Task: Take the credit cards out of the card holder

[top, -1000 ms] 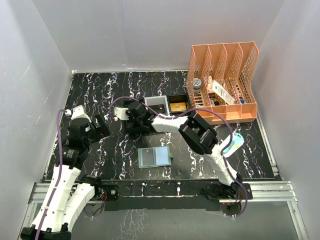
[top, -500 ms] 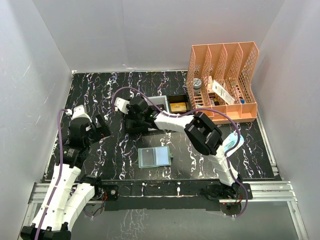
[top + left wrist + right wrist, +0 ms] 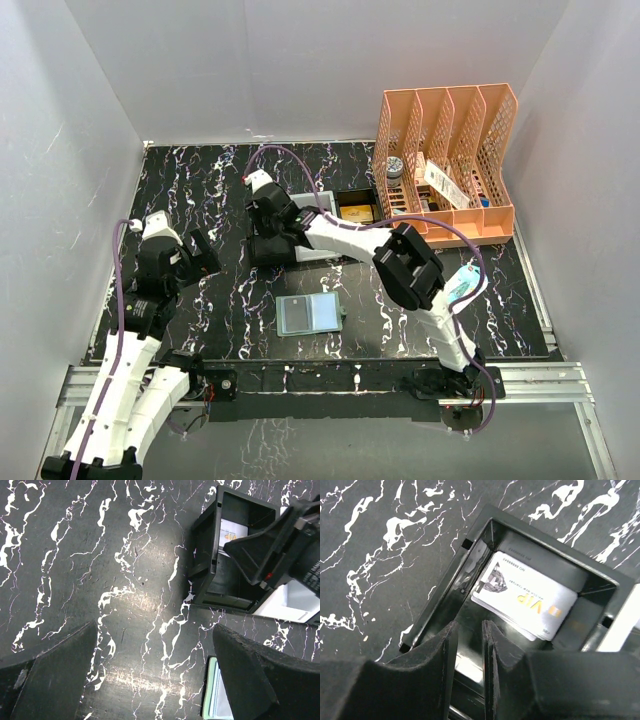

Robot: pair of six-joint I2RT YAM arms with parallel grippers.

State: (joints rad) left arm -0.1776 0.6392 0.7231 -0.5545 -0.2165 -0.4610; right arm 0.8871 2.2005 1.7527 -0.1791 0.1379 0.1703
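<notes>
The card holder (image 3: pixel 310 313) lies open on the black marbled table, its pale blue-green inside up; its edge shows in the left wrist view (image 3: pixel 212 692). A white VIP credit card (image 3: pixel 525 597) lies on top of other cards inside a black tray (image 3: pixel 445 580), also seen in the left wrist view (image 3: pixel 232 530). My right gripper (image 3: pixel 469 627) hangs over that tray (image 3: pixel 270 248), its jaws a narrow gap apart with nothing between them; it shows from above (image 3: pixel 268 228). My left gripper (image 3: pixel 154 630) is wide open and empty over bare table, left of the wallet (image 3: pixel 205 252).
A white tray (image 3: pixel 315 212) and a second black tray (image 3: pixel 355 210) holding a yellowish item stand right of the first. An orange file organiser (image 3: pixel 445 160) fills the back right. White walls enclose the table.
My right gripper has risen and shifted towards the back, still over the black tray. The left arm and the wallet have not moved.
</notes>
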